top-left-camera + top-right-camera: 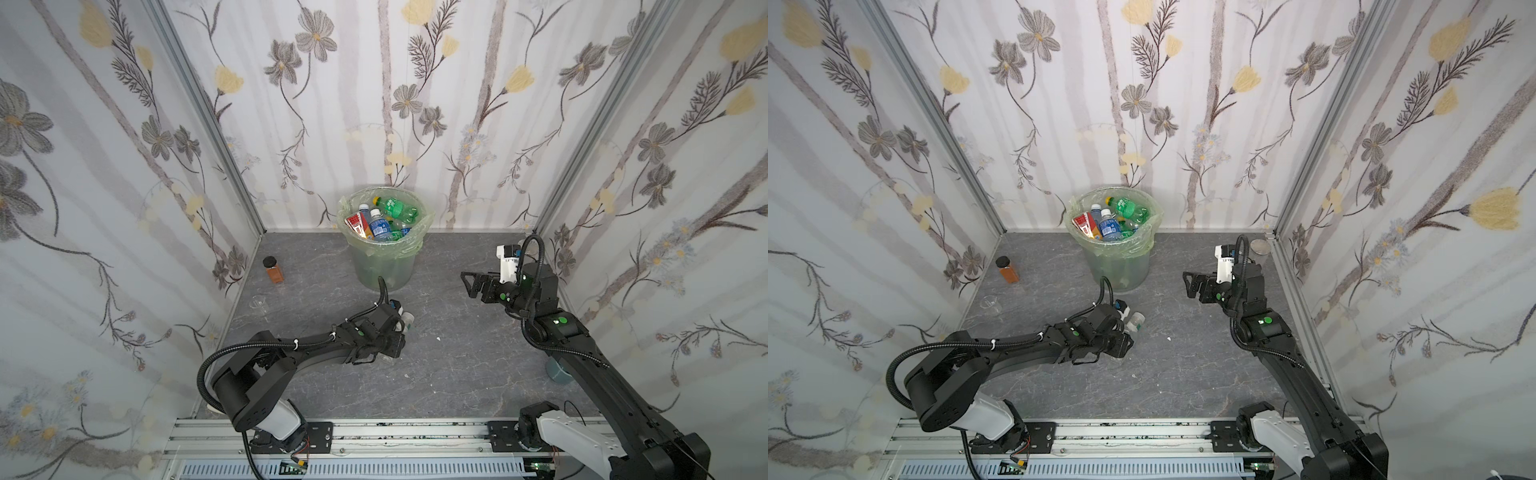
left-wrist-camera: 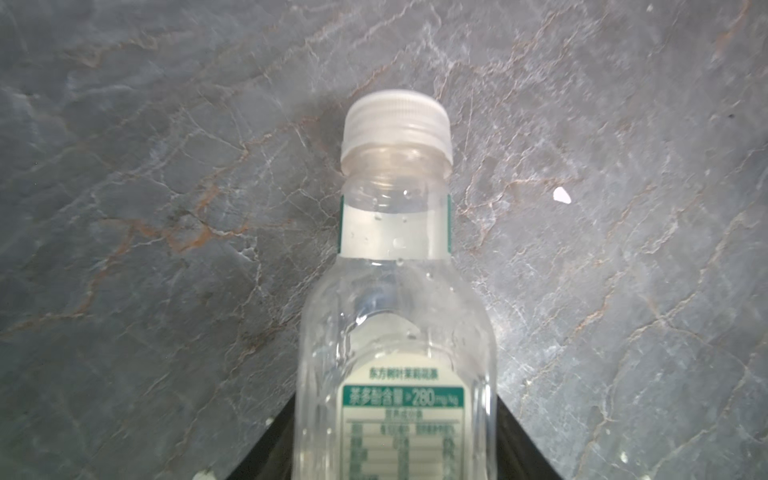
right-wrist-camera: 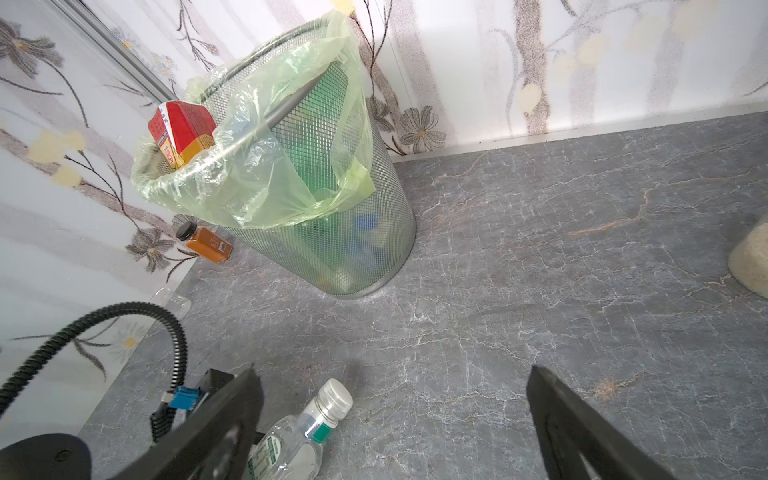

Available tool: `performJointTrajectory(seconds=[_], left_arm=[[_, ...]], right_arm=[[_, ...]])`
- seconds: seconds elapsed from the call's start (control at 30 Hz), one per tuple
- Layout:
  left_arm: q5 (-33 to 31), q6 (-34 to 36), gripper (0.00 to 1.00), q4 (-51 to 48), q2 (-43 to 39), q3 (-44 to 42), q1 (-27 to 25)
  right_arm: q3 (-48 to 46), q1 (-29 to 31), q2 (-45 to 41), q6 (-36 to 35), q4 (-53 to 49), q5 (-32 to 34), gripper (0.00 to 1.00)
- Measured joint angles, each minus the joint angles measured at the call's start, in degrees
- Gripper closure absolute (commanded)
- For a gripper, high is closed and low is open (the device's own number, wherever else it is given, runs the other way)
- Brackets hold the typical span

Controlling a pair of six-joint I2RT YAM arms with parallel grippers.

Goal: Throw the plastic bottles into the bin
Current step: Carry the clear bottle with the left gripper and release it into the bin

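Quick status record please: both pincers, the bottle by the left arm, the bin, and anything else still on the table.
left pincer: closed on the clear bottle
clear bottle: white cap, white label, lying on the grey tabletop
right pincer: open, empty, in the air right of the bin
bin: upright, nearly full: green bottles, blue-label bottles, a red carton
loose bottles visible: this one only
non-targets: brown jar left of the bin, small clear cup just nearer the robot

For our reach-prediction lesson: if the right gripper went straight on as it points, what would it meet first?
Probably the bin, low on its wall; the right gripper aims there across the table, though depth is unclear.
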Motion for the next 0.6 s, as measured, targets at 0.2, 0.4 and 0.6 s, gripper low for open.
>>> performJointTrajectory(seconds=[0.2,0.4,0.6], left_arm=[[0.0,-1.27,0.41,-2.4,-9.33,5.95,0.02],[1.05,0.35,0.41,-4.2,-7.87,27.87,3.56],[3.02,-0.46,0.0,-4.52,6.51,55.82,17.46]], right_arm=[[-0.9,-0.13,0.52,-0.04,-0.02,0.0,0.0],[-1.11,-0.2,1.01,-0.04,-0.04,0.0,0.0],[-1.42,-0.2,0.55,0.07,-0.02,-0.76,0.0]])
